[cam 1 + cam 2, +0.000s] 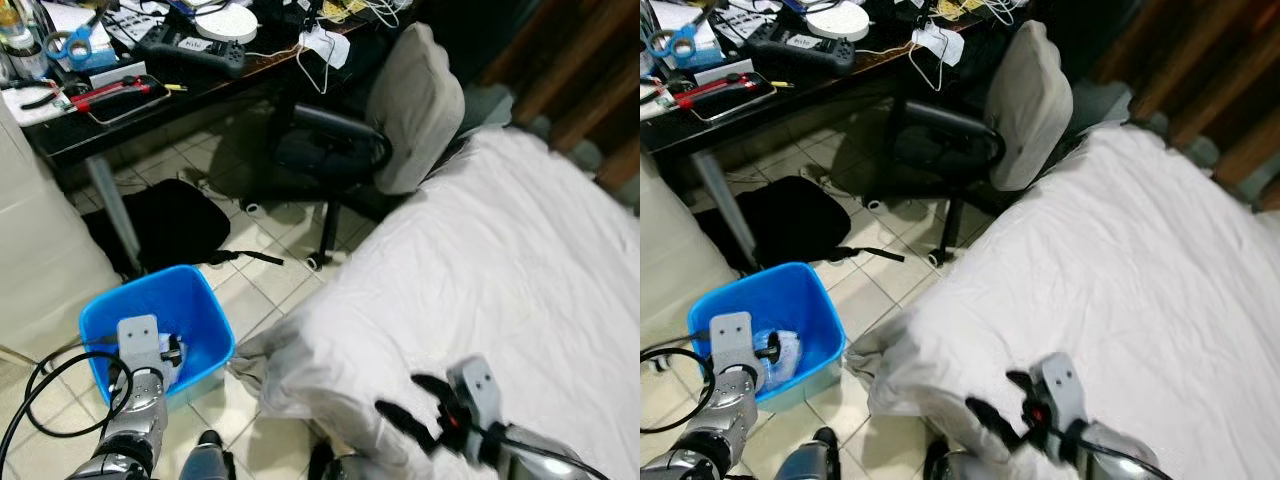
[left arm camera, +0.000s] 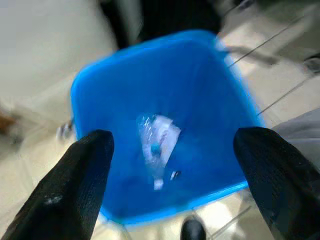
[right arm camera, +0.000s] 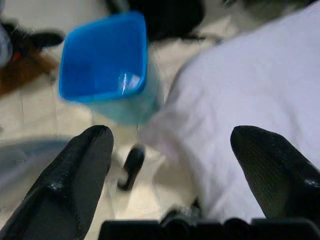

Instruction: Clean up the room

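A crumpled clear plastic bottle (image 2: 157, 145) lies on the floor of the blue bin (image 1: 200, 300), near the middle, with blue wall showing all round it. The bin stands on the pale tiled floor (image 1: 255, 265), its near rim just beside the hanging corner of the white bed sheet (image 1: 290, 360) but not clearly touching it. The left end effector (image 2: 170, 180) hangs over the bin's open mouth, its two black fingers spread wide with nothing between them. A black cable (image 1: 40, 390) loops beside that arm.

The right end effector (image 1: 415, 405) sits low over the near edge of the bed (image 1: 500, 260), its fingers also spread wide and empty; from its wrist camera the bin and the sheet's edge lie ahead, with a strip of bare tile between them.

Open floor is narrow: a band of tiles runs between the bin, the bed edge and the office chair (image 1: 400, 120). The chair's black base (image 1: 320, 240) stands near the bed's far corner. A black bag (image 1: 165, 220) lies on the tiles under the dark worktop (image 1: 200, 85), just beyond the bin, with a strap (image 1: 245, 258) trailing toward the chair.

The worktop is crowded to its edge: scissors with blue handles (image 1: 75, 42), a tray of red-handled tools (image 1: 120, 95), a black controller (image 1: 195, 45), and white cables (image 1: 320, 50) hanging over the side.
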Robot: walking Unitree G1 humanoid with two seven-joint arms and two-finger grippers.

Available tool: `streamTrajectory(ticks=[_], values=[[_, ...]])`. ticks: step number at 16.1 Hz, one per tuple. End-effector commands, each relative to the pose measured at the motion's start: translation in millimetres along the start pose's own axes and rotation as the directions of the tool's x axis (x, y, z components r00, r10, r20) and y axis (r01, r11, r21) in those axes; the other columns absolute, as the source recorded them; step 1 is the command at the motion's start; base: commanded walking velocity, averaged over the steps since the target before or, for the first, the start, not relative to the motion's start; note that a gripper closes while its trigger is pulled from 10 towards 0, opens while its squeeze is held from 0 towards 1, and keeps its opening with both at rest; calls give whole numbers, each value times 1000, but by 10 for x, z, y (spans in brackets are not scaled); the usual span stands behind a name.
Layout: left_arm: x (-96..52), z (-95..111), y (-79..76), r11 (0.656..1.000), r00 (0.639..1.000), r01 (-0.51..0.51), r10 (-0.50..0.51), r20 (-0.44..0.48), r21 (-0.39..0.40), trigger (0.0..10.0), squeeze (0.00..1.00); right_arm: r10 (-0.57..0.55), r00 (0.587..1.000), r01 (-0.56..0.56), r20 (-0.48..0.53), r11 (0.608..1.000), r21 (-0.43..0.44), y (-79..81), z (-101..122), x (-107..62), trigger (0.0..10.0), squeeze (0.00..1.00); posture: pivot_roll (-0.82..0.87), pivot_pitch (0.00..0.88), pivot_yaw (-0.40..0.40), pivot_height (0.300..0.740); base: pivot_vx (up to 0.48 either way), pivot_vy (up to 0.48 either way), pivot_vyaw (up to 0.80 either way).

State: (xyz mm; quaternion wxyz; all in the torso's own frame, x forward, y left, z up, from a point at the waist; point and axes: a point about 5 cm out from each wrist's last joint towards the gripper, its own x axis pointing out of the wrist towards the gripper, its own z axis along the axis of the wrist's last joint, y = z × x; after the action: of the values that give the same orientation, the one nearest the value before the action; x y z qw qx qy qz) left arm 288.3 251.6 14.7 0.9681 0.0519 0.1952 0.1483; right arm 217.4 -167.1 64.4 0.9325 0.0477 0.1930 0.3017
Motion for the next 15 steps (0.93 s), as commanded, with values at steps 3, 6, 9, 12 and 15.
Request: streamTrajectory(ticks=[3,6,9,12,15], values=[[-195,120,-275,960,936,275,-282,213,60,10000,0,-141,987,140,73,990,23,-160,41,153,10000,0,51,118,-77,740,0,0,0],[-559,551,-584,905,797,421,-403,449,63,10000,0,-270,933,277,237,961,3,-271,331,272,10000,0,101,0,-25,740,0,0,0],[-757,829,-798,868,682,483,-454,574,112,10000,0,-436,833,423,341,899,115,-435,318,43,10000,0,96,0,-1,740,0,0,0],[-571,804,-830,871,738,487,-451,502,67,10000,0,-423,834,428,354,901,67,-536,438,236,10000,0,82,0,12,740,0,-437,-521],[-568,754,-855,864,753,498,-473,458,73,10000,0,-412,828,429,382,902,43,-571,546,327,10000,0,67,0,29,740,0,-480,-775]])
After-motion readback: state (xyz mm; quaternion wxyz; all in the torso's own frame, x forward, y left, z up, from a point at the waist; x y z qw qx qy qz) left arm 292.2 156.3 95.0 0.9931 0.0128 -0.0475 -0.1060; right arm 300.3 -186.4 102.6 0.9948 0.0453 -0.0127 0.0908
